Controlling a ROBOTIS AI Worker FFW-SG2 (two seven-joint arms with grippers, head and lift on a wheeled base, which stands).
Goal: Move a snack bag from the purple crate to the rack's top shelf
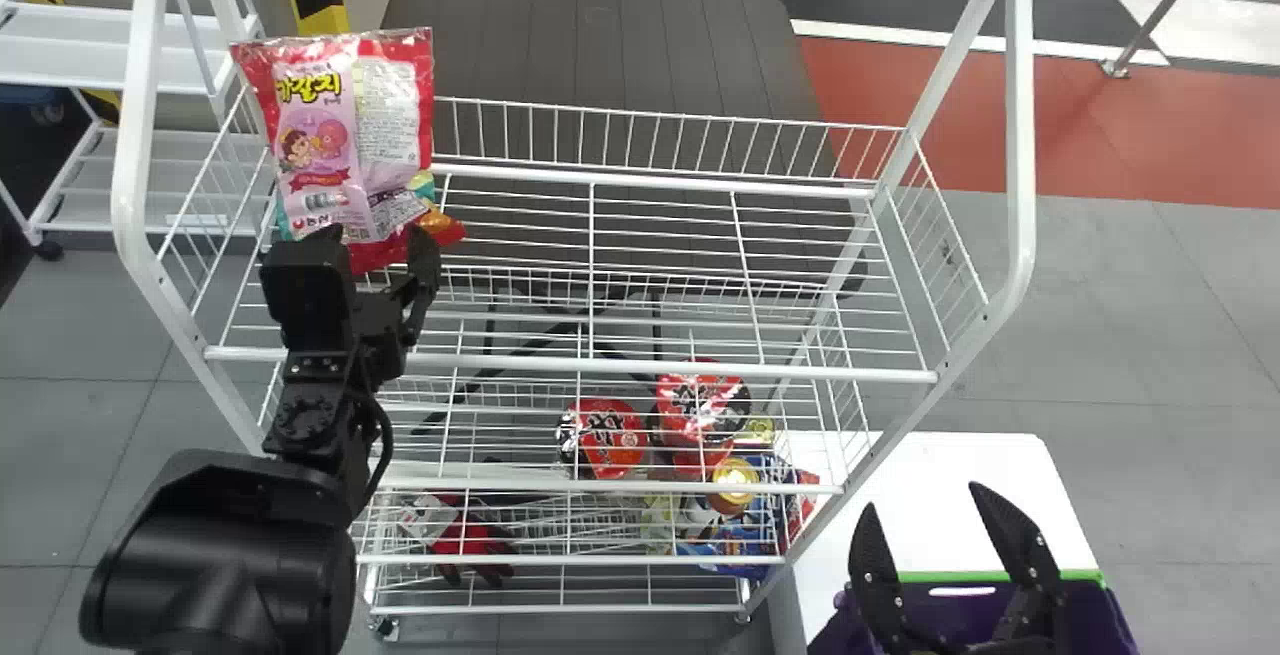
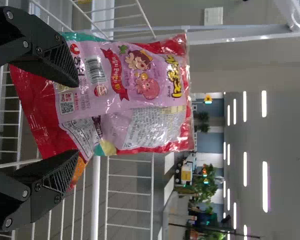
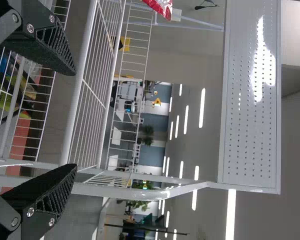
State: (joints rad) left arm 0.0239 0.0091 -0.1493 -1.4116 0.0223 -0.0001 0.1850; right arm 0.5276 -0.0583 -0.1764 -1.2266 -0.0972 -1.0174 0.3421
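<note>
My left gripper (image 1: 380, 235) is spread wide by the red and pink snack bag (image 1: 320, 140), up on the white wire top shelf (image 1: 600, 365), left end. My right gripper (image 1: 922, 498) is spread too, near the purple crate (image 1: 940, 615). A dark table (image 1: 640, 35) stands behind, on grey floor (image 1: 1100, 315).

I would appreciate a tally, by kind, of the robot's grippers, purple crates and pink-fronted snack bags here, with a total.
Grippers (left gripper, right gripper): 2
Purple crate: 1
Pink-fronted snack bag: 1
Total: 4
</note>
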